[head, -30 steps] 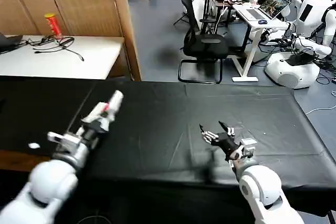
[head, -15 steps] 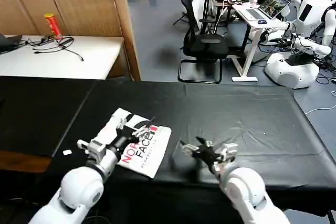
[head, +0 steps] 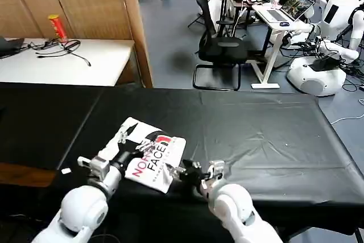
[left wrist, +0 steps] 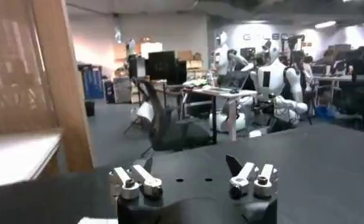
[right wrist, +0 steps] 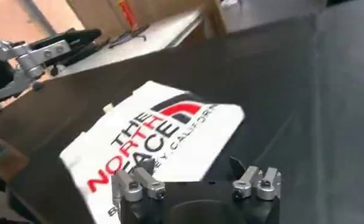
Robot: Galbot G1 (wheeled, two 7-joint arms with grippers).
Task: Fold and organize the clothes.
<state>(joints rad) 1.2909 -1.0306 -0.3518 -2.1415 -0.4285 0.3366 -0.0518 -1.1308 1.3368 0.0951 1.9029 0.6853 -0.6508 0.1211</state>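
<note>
Two claws flanked the folded T-shirt (head: 145, 155) near the table's (head: 256, 135) front edge: left claw (head: 133, 151) and right claw (head: 183, 172) both spread, the right one moving in towards it.

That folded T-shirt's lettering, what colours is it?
Black and red on the white T-shirt, clearest in the right wrist view.

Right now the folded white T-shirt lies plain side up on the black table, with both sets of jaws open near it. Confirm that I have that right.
Not quite. The T-shirt lies print side up: the right wrist view shows the black-and-red "THE NORTH FACE" logo facing upward. The rest stands: it lies folded on the black table, with the left gripper and right gripper near it, jaws open.
</note>
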